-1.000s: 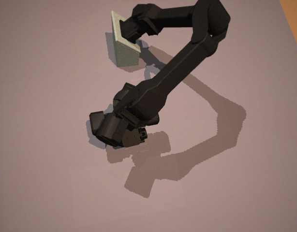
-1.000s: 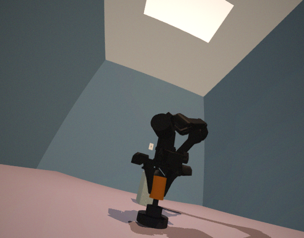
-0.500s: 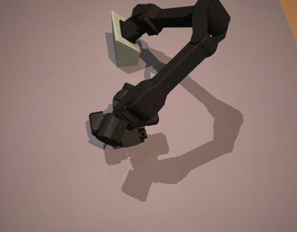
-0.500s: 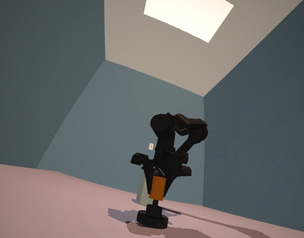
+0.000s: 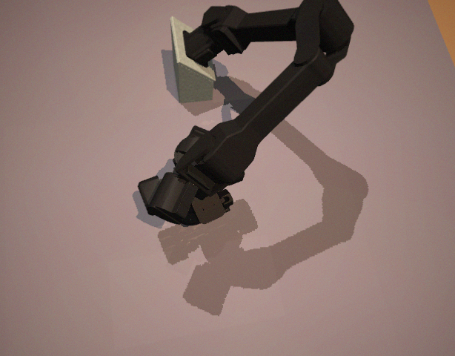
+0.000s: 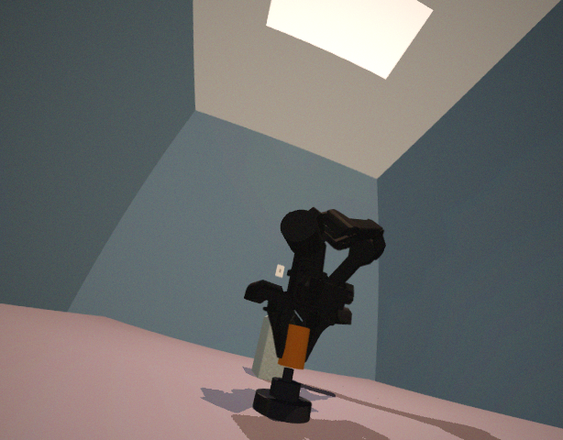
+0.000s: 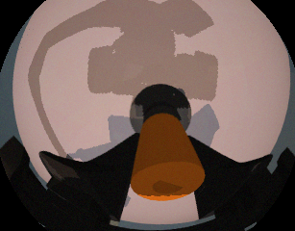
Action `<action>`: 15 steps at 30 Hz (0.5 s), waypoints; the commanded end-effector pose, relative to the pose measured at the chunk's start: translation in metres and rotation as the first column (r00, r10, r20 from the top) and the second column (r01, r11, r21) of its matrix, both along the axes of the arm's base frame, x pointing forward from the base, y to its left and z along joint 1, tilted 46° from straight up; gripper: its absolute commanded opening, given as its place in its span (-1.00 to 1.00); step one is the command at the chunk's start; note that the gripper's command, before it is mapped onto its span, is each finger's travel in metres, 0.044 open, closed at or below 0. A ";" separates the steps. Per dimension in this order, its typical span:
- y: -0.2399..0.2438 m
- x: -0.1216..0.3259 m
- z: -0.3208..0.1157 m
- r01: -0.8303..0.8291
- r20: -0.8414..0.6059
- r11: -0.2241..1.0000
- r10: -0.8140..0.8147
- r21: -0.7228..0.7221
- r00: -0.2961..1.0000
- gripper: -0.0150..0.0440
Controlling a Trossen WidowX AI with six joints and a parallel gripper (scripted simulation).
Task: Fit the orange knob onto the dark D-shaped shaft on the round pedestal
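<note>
The orange knob (image 6: 293, 346) (image 7: 163, 149) is a cylinder held between the fingers of my gripper (image 6: 293, 347) (image 7: 162, 139), which is shut on it. In the exterior view the knob is slightly tilted and its lower end is at the top of the dark shaft (image 6: 287, 374). Part of the shaft shows below the knob, above the round black pedestal (image 6: 281, 406) (image 7: 159, 93). I cannot tell whether the knob touches the shaft. The shaft is hidden behind the knob in the wrist view. In the top view the arm hides the knob and pedestal.
A pale grey-green wedge-shaped block (image 5: 196, 84) (image 6: 265, 355) stands on the pinkish table (image 5: 67, 287) around the arm's base, behind the pedestal in the exterior view. The arm's shadow falls across the table.
</note>
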State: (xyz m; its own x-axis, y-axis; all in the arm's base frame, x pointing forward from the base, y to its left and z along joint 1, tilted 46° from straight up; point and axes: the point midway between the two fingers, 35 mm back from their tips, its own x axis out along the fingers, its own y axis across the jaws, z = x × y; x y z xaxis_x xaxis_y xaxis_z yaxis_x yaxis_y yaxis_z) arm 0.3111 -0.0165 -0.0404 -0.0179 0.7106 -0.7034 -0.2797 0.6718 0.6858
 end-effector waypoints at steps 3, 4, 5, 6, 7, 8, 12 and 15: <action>-0.001 0.001 0.000 -0.006 0.016 1.000 0.006 0.001 1.000 -0.49; -0.001 0.001 -0.001 -0.006 0.016 1.000 0.006 0.001 1.000 -0.49; 0.000 0.001 -0.001 -0.006 0.016 1.000 0.006 0.001 1.000 -0.49; 0.000 0.001 -0.002 -0.006 0.016 1.000 0.006 0.001 1.000 -0.49; 0.000 0.000 -0.002 -0.006 0.016 1.000 0.006 0.001 1.000 -0.49; 0.000 0.000 -0.002 -0.006 0.016 1.000 0.006 0.001 1.000 -0.49; 0.002 0.000 -0.003 -0.006 0.016 1.000 0.006 0.001 1.000 -0.49; 0.002 0.000 -0.003 -0.006 0.016 1.000 0.006 0.001 1.000 -0.49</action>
